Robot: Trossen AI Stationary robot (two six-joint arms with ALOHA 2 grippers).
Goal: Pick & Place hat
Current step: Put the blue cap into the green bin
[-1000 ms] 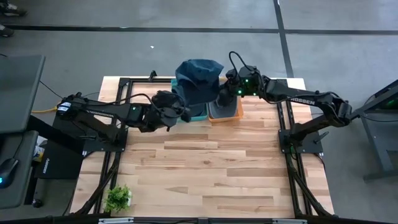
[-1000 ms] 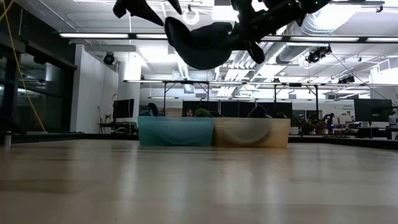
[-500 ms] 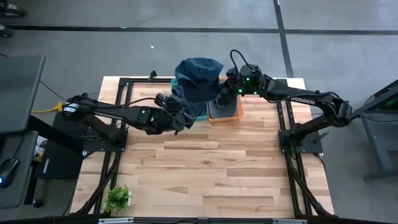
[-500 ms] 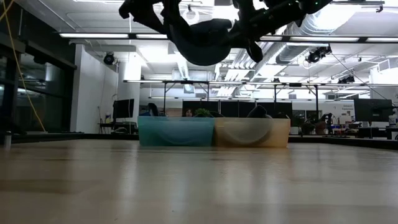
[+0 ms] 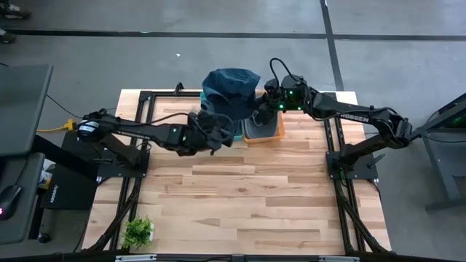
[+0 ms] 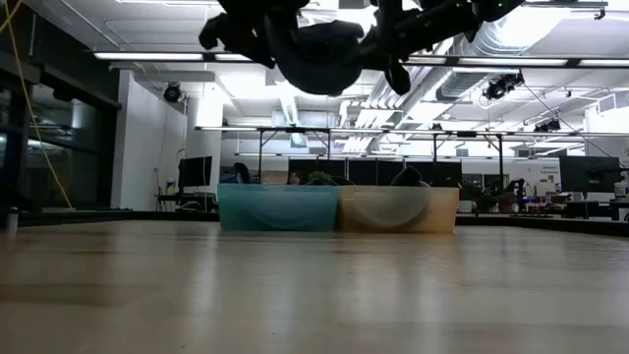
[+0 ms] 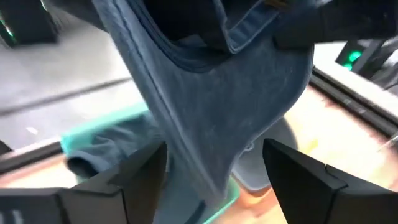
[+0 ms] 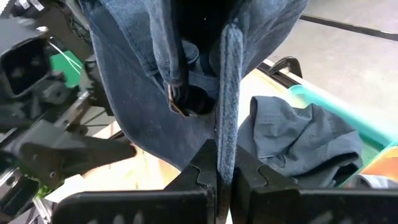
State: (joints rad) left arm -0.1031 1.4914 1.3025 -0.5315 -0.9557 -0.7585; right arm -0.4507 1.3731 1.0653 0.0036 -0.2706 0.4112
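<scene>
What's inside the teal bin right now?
The teal bin holds a crumpled blue-grey hat, seen in both wrist views. The held hat, pinched by the right gripper, hangs above and covers most of the bin from overhead, so the rest is hidden.

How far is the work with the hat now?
Done: the hat is lifted off the table, and another hat already lies in the teal bin. In hand: the right gripper pinches the hat; the open left gripper is at the hanging fabric. Left: lowering it into a bin and letting go.
</scene>
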